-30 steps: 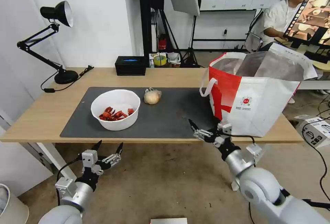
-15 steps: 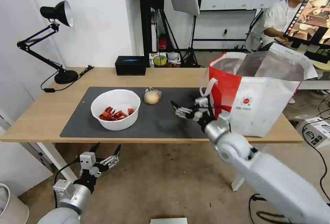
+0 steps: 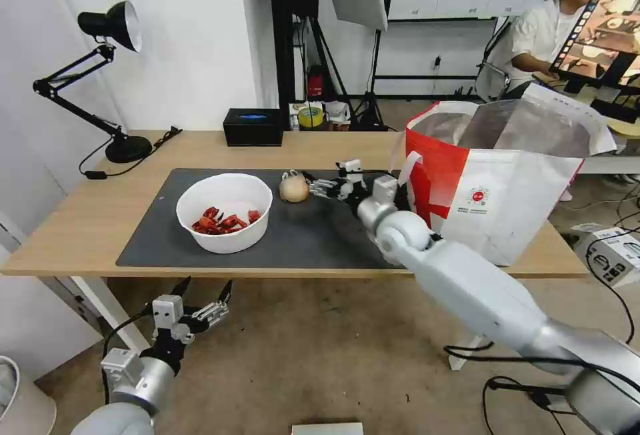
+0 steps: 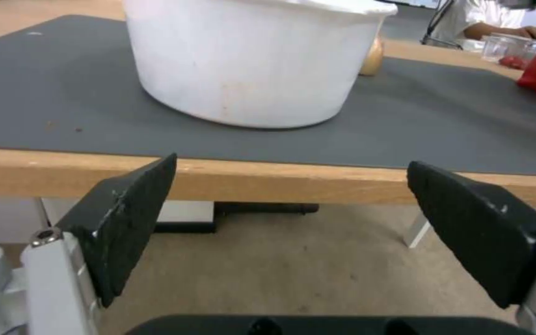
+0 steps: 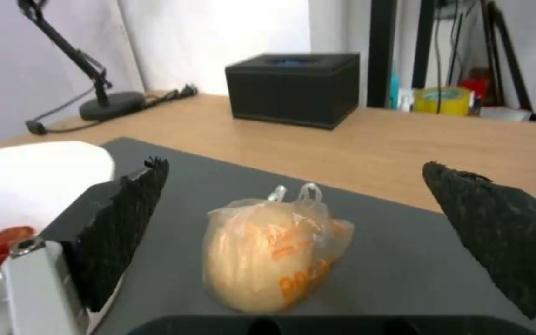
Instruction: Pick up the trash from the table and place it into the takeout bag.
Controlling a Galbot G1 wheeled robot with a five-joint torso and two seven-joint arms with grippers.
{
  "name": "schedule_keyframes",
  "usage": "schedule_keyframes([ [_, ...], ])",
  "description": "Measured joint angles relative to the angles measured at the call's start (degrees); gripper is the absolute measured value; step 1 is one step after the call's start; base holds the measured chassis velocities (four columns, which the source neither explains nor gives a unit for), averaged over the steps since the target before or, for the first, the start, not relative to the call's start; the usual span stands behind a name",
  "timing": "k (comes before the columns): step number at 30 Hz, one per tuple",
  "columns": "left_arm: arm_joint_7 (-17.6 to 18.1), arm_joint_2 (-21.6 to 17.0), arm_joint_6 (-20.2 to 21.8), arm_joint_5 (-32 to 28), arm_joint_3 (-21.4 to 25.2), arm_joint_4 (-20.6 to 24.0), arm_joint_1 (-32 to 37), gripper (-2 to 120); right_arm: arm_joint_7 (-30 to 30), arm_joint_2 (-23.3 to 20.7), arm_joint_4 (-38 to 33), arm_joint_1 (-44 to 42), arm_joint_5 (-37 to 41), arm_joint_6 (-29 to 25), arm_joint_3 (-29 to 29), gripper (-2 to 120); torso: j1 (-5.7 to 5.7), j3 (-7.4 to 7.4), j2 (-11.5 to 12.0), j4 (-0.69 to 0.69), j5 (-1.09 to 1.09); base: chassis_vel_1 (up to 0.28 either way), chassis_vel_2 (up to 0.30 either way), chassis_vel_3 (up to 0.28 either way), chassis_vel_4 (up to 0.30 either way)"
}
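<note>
On the dark mat of the table stands the white bowl with red shell scraps. The beige plastic-wrapped lump lies just right of it. My right gripper hovers low over the mat right beside the lump, open. In the right wrist view the lump lies just ahead of the open right gripper, with the bowl's rim off to one side. The takeout bag stands open at the table's right end. My left gripper hangs open below the front edge, facing the bowl.
A black tissue box sits at the table's back edge, beyond the lump. A black desk lamp stands at the back left corner with its cord on the wood. A yellow tape roll lies behind the table.
My right arm has swung from the table's front edge near the bag, up over the mat and leftward to the lump. The left gripper has sunk slightly.
</note>
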State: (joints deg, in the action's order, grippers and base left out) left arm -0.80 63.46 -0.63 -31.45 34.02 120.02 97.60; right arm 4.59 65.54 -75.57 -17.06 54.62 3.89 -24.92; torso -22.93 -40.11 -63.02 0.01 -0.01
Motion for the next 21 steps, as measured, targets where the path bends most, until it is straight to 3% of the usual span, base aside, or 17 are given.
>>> schedule_keyframes([
  [8, 0.0, -0.1, -0.2, -0.3, 0.6, 0.0, -0.1, 100, -2.4, 4.7, 9.6, 4.9, 1.2, 2.2, -2.4, 100, 0.0, 0.0, 0.0, -0.01, 0.0, 0.0, 0.0, 0.0, 0.0],
  [21, -0.1, 0.0, -0.3, -0.5, 0.8, 0.1, -0.4, 100, -7.5, 8.6, 16.8, 10.6, 2.0, 8.6, -5.1, 100, 0.01, 0.01, 0.0, -0.01, 0.0, 0.0, 0.0, 0.0, 0.0],
])
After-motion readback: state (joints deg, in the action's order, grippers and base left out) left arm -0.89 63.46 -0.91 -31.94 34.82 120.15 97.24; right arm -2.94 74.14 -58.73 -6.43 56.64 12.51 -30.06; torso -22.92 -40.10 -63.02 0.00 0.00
